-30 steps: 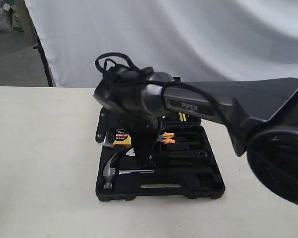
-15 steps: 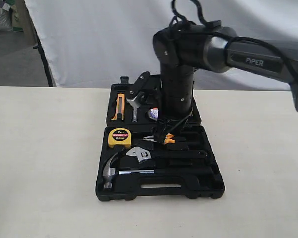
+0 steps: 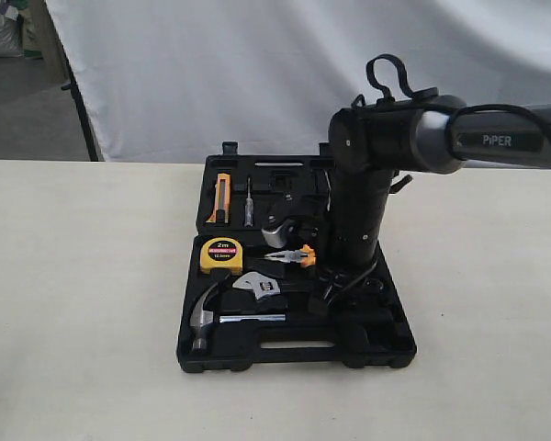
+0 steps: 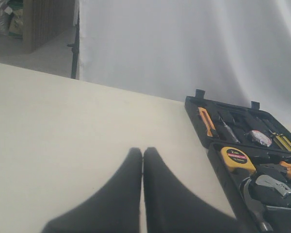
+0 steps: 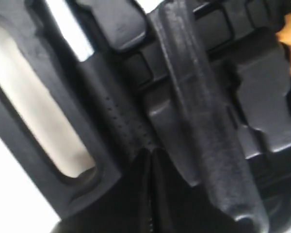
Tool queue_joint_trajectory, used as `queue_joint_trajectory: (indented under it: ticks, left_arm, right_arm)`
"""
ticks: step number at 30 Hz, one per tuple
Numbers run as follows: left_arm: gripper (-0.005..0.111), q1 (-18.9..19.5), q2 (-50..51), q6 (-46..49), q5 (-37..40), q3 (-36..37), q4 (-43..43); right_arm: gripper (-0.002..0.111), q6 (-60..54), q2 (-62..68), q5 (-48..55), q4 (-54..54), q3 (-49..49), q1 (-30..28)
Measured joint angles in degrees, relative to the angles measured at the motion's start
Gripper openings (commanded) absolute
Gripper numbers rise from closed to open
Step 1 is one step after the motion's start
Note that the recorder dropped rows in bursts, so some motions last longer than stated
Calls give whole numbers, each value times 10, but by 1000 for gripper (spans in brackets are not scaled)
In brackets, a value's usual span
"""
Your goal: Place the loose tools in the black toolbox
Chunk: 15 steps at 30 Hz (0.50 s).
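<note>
The black toolbox (image 3: 195, 356) was seen lying open on the table (image 3: 83, 303). The claw hammer (image 3: 246, 318) was seated in the recess along the near edge, and the adjustable wrench (image 3: 260, 286) in the recess just behind it. A small rounded item in the far half may have been the tape roll (image 4: 260, 138); it was too blurred to be sure. The right gripper (image 5: 148, 154) was shut with nothing held, its tips poised close over the black handles of the two tools. The left gripper (image 4: 143, 151) was likewise closed and empty, above bare tabletop beside the case.
</note>
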Motion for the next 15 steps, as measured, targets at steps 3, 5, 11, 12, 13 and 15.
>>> queue_joint_trajectory:
  ticks: [3, 5, 11, 12, 13, 15]
  left_arm:
    - [1, 0, 0, 0, 0, 0, 0]
    - [1, 0, 0, 0, 0, 0, 0]
    - [1, 0, 0, 0, 0, 0, 0]
    - [1, 0, 0, 0, 0, 0, 0]
    - [1, 0, 0, 0, 0, 0, 0]
    - [1, 0, 0, 0, 0, 0, 0]
  right_arm:
    - [0, 0, 0, -15, -9, 4, 0]
    - [0, 0, 0, -24, -14, 4, 0]
    - [0, 14, 0, -52, -48, 4, 0]
    - [0, 20, 0, -57, -55, 4, 0]
    - [0, 24, 0, -63, -63, 4, 0]
    - [0, 31, 0, -70, -68, 4, 0]
